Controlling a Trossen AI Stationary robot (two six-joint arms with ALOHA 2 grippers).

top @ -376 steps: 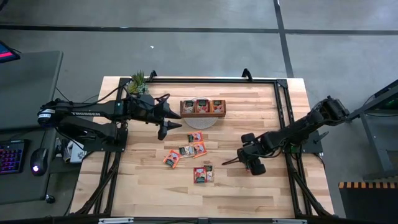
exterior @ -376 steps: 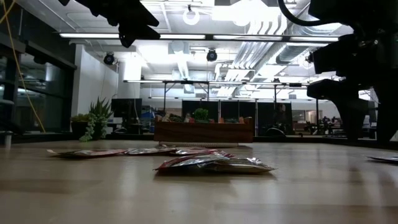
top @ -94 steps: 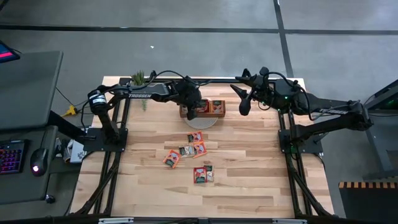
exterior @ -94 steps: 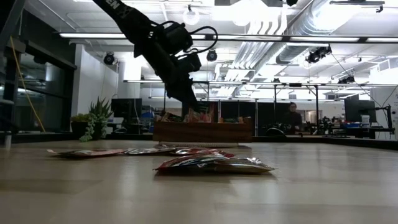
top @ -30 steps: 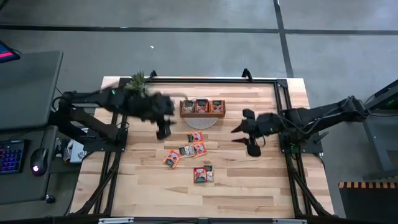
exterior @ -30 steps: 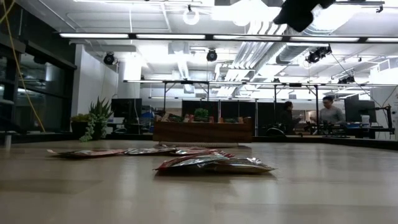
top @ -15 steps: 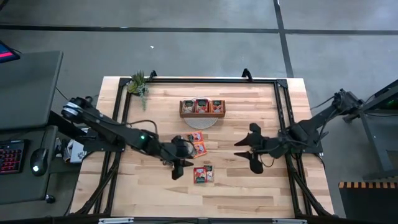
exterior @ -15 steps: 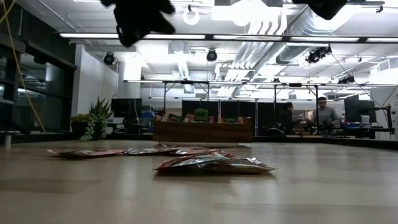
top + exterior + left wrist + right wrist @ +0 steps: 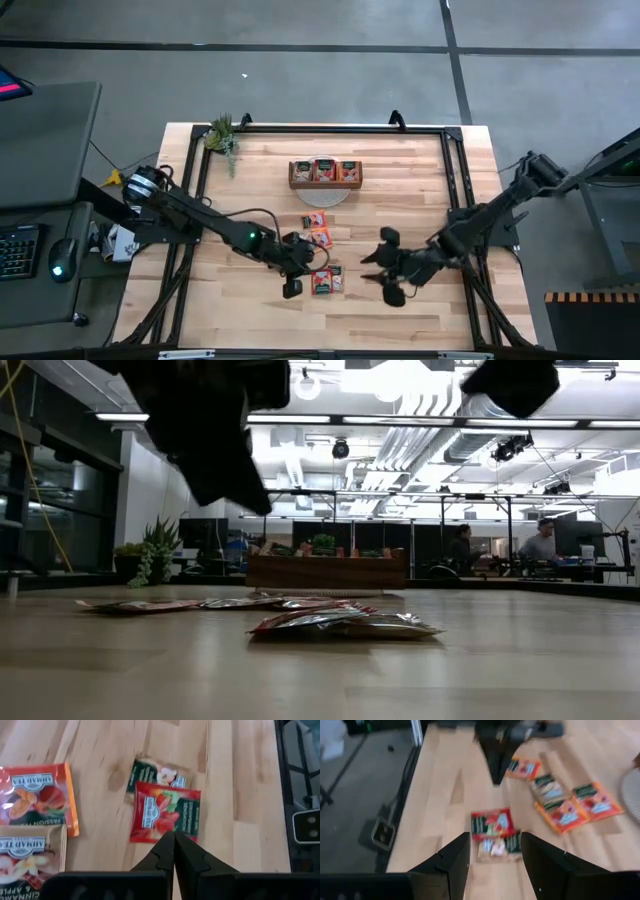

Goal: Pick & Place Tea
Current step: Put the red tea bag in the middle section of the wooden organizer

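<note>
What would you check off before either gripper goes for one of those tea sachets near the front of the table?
1. Left gripper shut, nothing held, hovering just short of the red sachet: not ok, must open first.
2. Right gripper open, facing the same pair of sachets: ok.
3. Red sachet overlaps the green-grey sachet beneath it: not ok, both may lift together.
4. Both grippers converge on one spot: not ok, possible clash.
5. Wooden tray at the table's far side, compartments already holding sachets: free room, cannot tell.

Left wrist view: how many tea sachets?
4: a red one by the left gripper, a green one partly under it, an orange and a pale one aside. Others may be hidden.
</note>
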